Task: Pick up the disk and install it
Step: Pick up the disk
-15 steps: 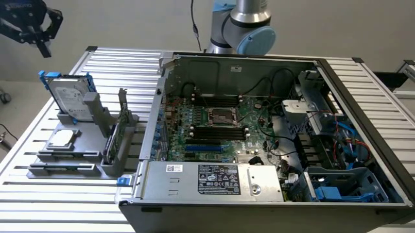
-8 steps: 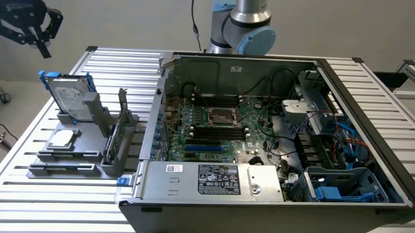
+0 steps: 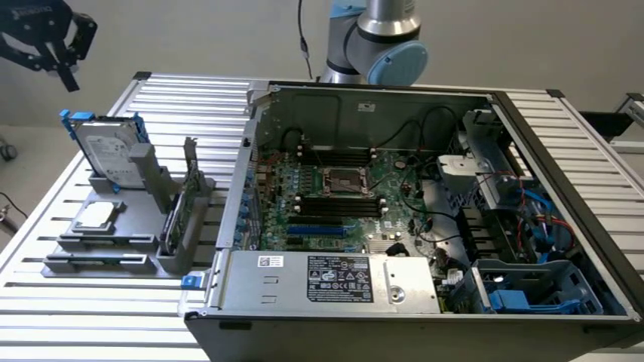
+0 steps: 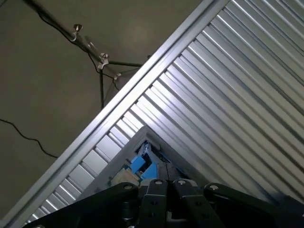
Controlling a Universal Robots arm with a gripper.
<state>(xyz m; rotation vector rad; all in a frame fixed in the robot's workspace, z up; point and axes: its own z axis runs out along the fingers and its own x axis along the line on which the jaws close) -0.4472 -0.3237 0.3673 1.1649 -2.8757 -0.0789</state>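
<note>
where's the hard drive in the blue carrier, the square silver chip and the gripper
silver-grey metal hard drive in blue plastic carrier [image 3: 104, 153], exterior view, middle of its face
small square silver chip [image 3: 96, 215], exterior view, its top face
black gripper [image 3: 66, 74], exterior view, between its fingertips

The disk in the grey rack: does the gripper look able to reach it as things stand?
Probably yes: the gripper hangs above the upright disk, whose top edge is bare, with nothing between them.

Bright, even overhead light is washing the ribbed surface [image 4: 204, 90], glare streaking along its slats, while the open computer case [image 3: 503, 226] is sitting in softer shadow inside.
</note>
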